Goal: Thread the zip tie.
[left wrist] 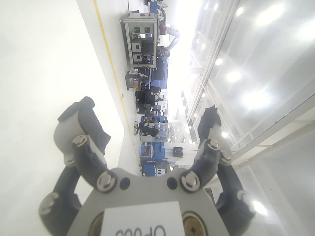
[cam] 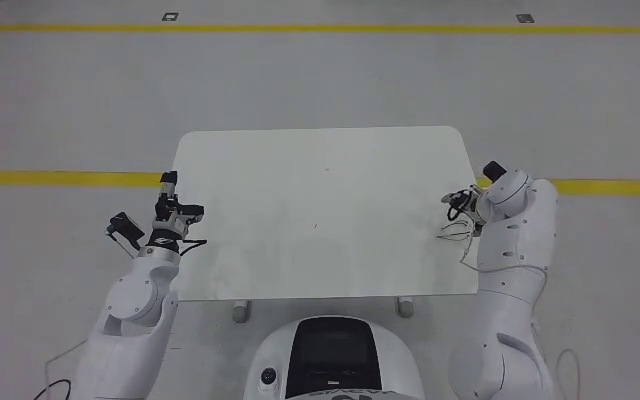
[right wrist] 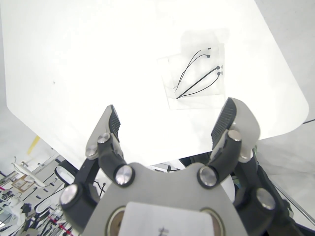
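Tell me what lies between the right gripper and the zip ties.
In the right wrist view, nothing but bare white table and the near wall of the clear tray holding the zip ties separates them from the open right gripper.

Super bright, the surface (right wrist: pixel 73 50) is blown out white. Ceiling lights (left wrist: pixel 268 17) glare hard, and the wrist views bend at the edges.
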